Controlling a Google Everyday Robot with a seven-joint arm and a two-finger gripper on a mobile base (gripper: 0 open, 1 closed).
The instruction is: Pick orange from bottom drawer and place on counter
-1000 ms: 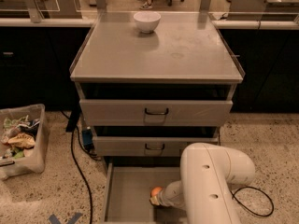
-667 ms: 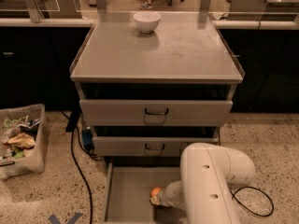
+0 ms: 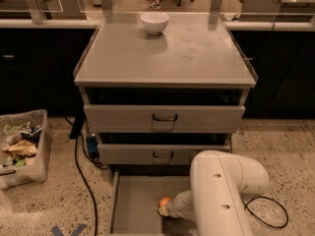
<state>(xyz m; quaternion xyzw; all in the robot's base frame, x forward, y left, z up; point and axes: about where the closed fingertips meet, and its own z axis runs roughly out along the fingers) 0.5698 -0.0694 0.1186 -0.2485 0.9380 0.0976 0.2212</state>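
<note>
The bottom drawer [image 3: 133, 200] is pulled open below the two upper drawers, showing its flat grey floor. The orange [image 3: 164, 201] lies in it near the middle right, partly hidden by my arm. My gripper [image 3: 163, 210] reaches down into the drawer right at the orange; the white arm casing [image 3: 221, 195] covers most of it. The counter [image 3: 197, 53] is the broad grey cabinet top above.
A white bowl [image 3: 154, 22] stands at the back of the counter. A bin of rubbish [image 3: 22, 146] sits on the floor at left. Black cables [image 3: 81, 171] run along the floor left of the cabinet and loop at right [image 3: 270, 215].
</note>
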